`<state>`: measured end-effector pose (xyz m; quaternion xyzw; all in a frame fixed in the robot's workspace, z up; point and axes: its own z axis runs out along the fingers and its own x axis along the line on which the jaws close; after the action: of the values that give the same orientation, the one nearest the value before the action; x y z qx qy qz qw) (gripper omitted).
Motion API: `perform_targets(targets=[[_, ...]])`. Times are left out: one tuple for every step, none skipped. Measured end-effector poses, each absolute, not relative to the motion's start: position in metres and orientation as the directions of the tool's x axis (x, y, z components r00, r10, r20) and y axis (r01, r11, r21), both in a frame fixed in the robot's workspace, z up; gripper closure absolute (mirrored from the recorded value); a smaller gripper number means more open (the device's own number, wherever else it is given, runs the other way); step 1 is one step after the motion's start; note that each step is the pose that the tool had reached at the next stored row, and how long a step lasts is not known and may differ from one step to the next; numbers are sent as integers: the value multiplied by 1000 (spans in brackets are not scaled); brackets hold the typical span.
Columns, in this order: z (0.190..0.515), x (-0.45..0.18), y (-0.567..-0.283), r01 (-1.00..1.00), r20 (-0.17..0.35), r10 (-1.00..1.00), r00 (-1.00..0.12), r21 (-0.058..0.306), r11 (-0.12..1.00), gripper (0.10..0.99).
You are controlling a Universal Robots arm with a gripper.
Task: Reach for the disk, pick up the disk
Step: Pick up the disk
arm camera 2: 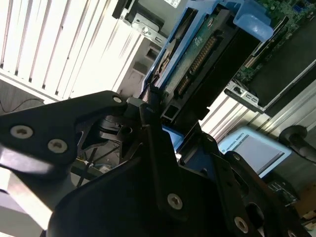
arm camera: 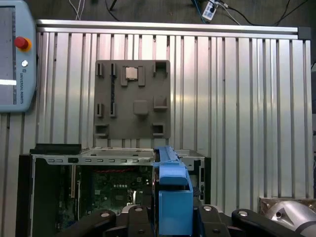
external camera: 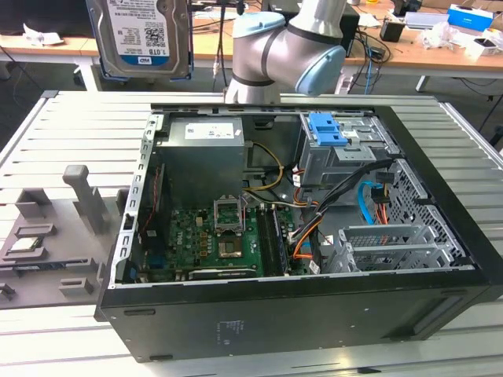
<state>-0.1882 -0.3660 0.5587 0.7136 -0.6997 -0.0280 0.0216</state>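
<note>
While clamped by its blue frame in the closed gripper (arm camera: 173,219), the disk (external camera: 140,35) hangs raised at the exterior view's far left, label showing, open computer case (external camera: 314,314) below on the slatted table (external camera: 71,126), grey fixture plate (external camera: 47,236) left of the case

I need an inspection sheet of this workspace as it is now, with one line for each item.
Surface: slatted metal table carrying an open computer case.
Job's things: the disk is held in the air, outside the case, label facing the exterior view.
Clutter: grey fixture plate with a small chip; blue latch inside the case.
Gripper: gripper shut on the disk's blue-framed edge.
Cables: coloured wires inside the case.
Surroundings: teach pendant; cluttered desks behind.
</note>
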Motion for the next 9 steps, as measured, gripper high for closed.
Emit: perform_targets(targets=[[559,-186,-366,-997,-10,-1000,19,70,-20,722],[559,-184,-366,-997,-10,-1000,19,71,-20,722],[559,-182,-366,-997,-10,-1000,19,71,-20,722],[559,-181,-366,-997,-10,-1000,19,71,-20,722],[559,-179,-366,-997,-10,-1000,19,71,-20,722],[559,-177,-366,-997,-10,-1000,19,71,-20,722],[559,-175,-366,-997,-10,-1000,19,72,-20,722],[559,-174,-366,-997,-10,-1000,19,72,-20,722],[559,-172,-366,-997,-10,-1000,19,72,-20,722]])
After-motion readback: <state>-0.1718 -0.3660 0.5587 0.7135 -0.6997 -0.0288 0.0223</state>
